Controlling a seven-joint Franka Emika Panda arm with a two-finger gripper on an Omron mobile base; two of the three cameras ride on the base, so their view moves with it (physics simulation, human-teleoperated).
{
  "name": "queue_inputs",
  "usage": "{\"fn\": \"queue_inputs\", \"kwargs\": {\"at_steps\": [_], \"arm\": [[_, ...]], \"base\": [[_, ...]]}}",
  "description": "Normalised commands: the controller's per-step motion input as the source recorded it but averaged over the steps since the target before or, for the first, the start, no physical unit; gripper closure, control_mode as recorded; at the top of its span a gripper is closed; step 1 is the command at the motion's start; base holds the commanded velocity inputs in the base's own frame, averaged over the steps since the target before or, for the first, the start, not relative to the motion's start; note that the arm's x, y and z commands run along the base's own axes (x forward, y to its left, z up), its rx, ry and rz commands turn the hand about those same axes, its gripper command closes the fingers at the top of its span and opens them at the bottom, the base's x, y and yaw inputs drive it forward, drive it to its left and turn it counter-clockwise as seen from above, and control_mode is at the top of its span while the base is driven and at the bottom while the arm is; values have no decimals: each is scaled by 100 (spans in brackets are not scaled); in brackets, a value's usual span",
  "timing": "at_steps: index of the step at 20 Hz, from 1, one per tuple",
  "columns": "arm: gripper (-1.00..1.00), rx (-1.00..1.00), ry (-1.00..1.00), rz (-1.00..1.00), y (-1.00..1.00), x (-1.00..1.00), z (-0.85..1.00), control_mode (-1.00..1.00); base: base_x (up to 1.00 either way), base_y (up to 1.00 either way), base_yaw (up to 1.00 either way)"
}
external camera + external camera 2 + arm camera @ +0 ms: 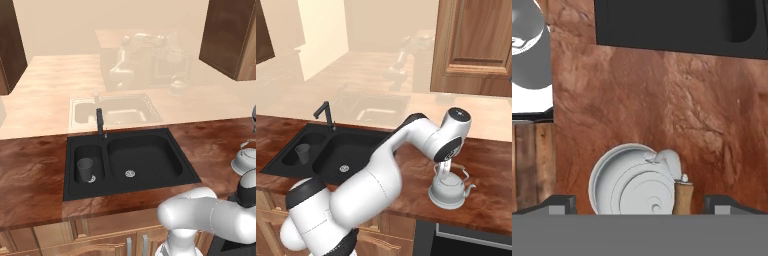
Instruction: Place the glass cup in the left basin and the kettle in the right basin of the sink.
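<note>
- the glass cup [85, 169] stands upright in the left basin [98, 152] of the sink [75, 192], next to the drain, so step 1 of 2 looks done.
- the kettle [449, 190] is on the wood counter [491, 165], well to the right of the sink and not yet in the right basin [160, 150], which has only its drain in it.
- the step in hand, by my reading, is the reach for the kettle: in the right base view the arm bends over from the left and the hand hangs directly above the kettle's arched handle.
- the gripper [639, 204] is spread wide, 1 dark fingertip at each lower corner of the hand view, with the kettle's lid and brown grip seen from above between them; nothing is held.
- whether the fingers already touch the handle is too close to call.
- next move, as i judge it: come down until the fingers straddle the thin handle, close on it, lift clear of the counter, carry left over the sink's rim and lower into the wider basin.
- the handle is slim, so the grip has to be centred or the kettle may swing or tip.
</note>
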Motion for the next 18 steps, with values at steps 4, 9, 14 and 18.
{"fn": "queue_inputs", "kwargs": {"at_steps": [4,9,14,18], "arm": [[-100,0,0,0,-2,16,-3,-100],[-100,0,0,0,-9,9,-9,-100],[-100,0,0,0,-10,1,-18,-100],[-100,0,0,0,-8,1,-17,-100]], "base": [[0,0,0],[0,0,0],[0,0,0],[0,0,0]]}}
